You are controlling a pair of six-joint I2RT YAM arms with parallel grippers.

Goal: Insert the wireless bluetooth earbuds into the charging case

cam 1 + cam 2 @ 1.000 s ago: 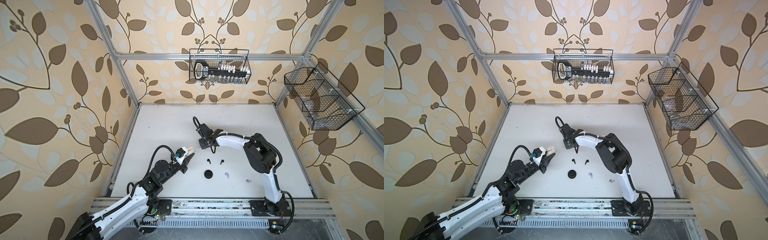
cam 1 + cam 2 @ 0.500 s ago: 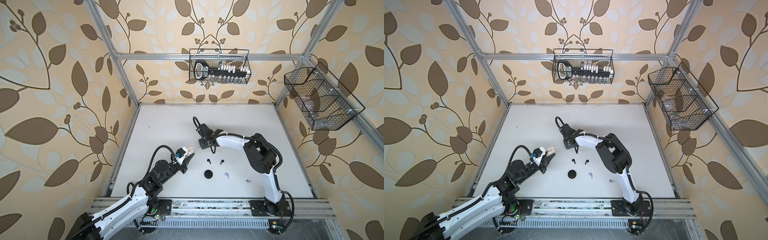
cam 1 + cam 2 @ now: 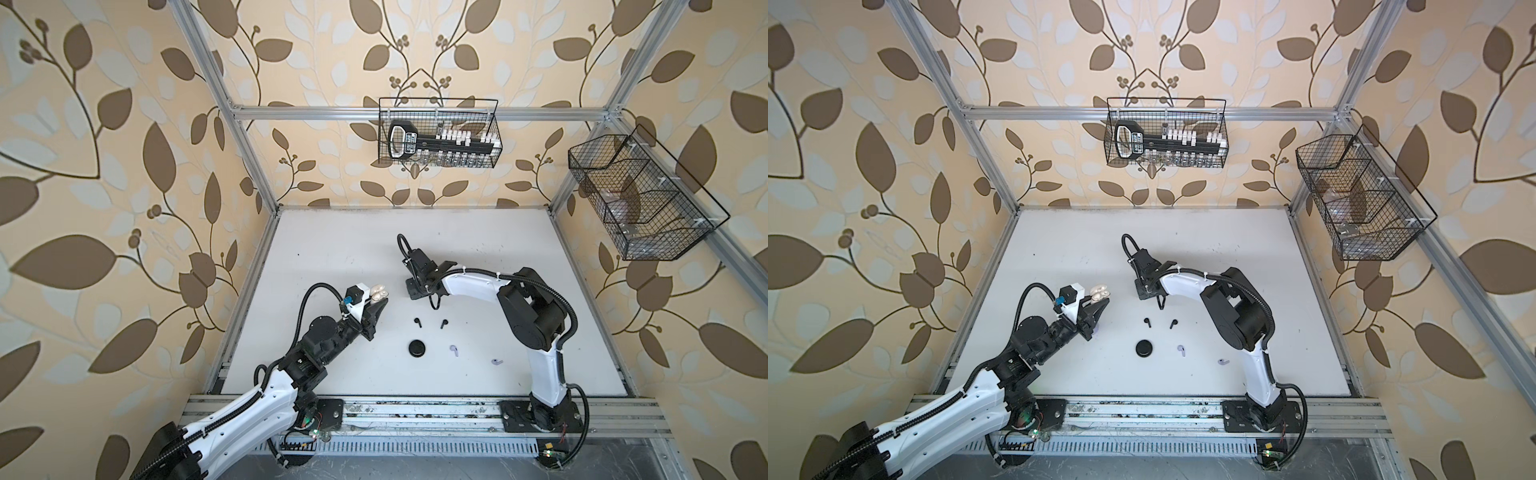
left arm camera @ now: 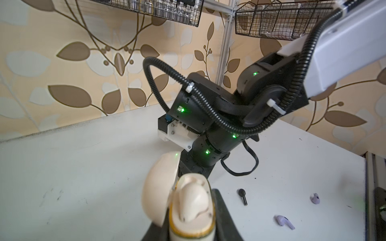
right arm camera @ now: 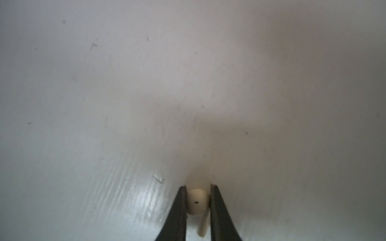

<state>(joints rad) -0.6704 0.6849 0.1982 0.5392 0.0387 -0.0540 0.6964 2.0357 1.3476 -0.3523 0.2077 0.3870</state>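
Note:
My left gripper (image 4: 192, 221) is shut on a cream charging case (image 4: 191, 208) with its lid (image 4: 160, 187) swung open. It holds the case above the table's left side in both top views (image 3: 379, 293) (image 3: 1099, 294). My right gripper (image 5: 198, 188) points straight down at the table and is closing on a white earbud (image 5: 198, 201), its round head and stem lying between the fingers. Two black earbuds (image 3: 417, 322) (image 3: 444, 323) and two lavender earbuds (image 3: 454, 351) (image 3: 496, 362) lie loose on the table. An earbud sits in the case.
A closed round black case (image 3: 417, 348) lies near the front centre. The right arm's wrist (image 3: 419, 274) stands right of the held case. A wire basket (image 3: 438, 133) hangs on the back wall and another wire basket (image 3: 640, 199) on the right wall.
Both arms have moved a little in the top views. The right jaws have drawn in a little round the white earbud.

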